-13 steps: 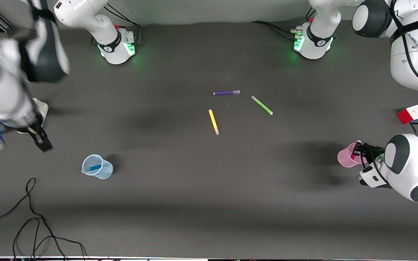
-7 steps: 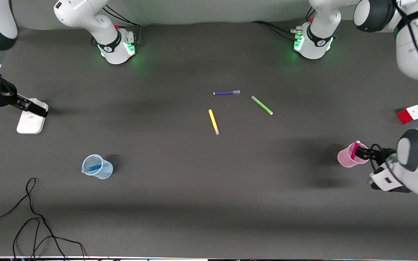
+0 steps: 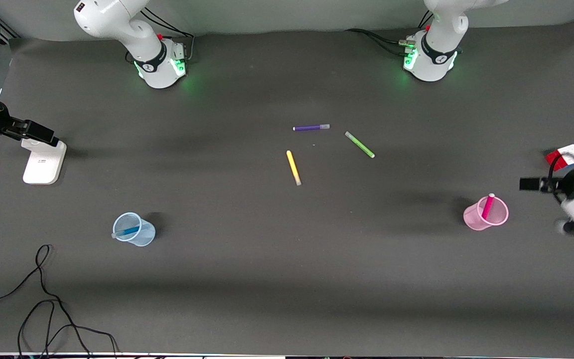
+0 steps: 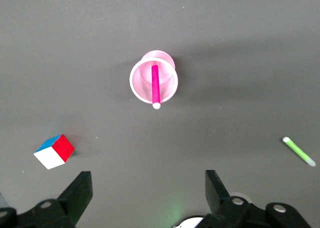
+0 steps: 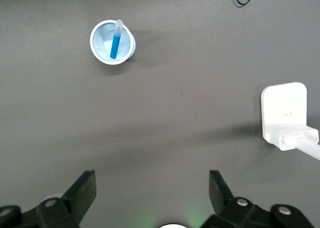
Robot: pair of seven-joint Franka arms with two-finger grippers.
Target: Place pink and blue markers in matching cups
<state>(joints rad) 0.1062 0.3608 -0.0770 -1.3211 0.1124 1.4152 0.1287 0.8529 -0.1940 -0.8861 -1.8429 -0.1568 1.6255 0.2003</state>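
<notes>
The pink marker (image 3: pixel 487 205) stands tilted in the pink cup (image 3: pixel 474 218) toward the left arm's end of the table. It also shows in the left wrist view (image 4: pixel 155 82), inside the cup (image 4: pixel 136 82). The blue marker (image 3: pixel 127 231) leans in the pale blue cup (image 3: pixel 143 235) toward the right arm's end; in the right wrist view the marker (image 5: pixel 116 41) sits in the cup (image 5: pixel 101 43). My left gripper (image 3: pixel 530 184) (image 4: pixel 148 193) is open and empty, beside the pink cup and apart from it. My right gripper (image 3: pixel 38 132) (image 5: pixel 152 193) is open and empty over the white block.
Purple (image 3: pixel 311 127), green (image 3: pixel 359 144) and yellow (image 3: pixel 293 167) markers lie mid-table. A colour cube (image 3: pixel 565 155) (image 4: pixel 54 151) sits near the left gripper. A white block (image 3: pixel 43 160) (image 5: pixel 286 112) lies under the right gripper. Black cable (image 3: pixel 43 299) loops near the front camera.
My left gripper has drawn away from the pink cup toward the cube, leaving the pink marker in it. My right gripper has risen a little and shifted slightly back over the white block.
</notes>
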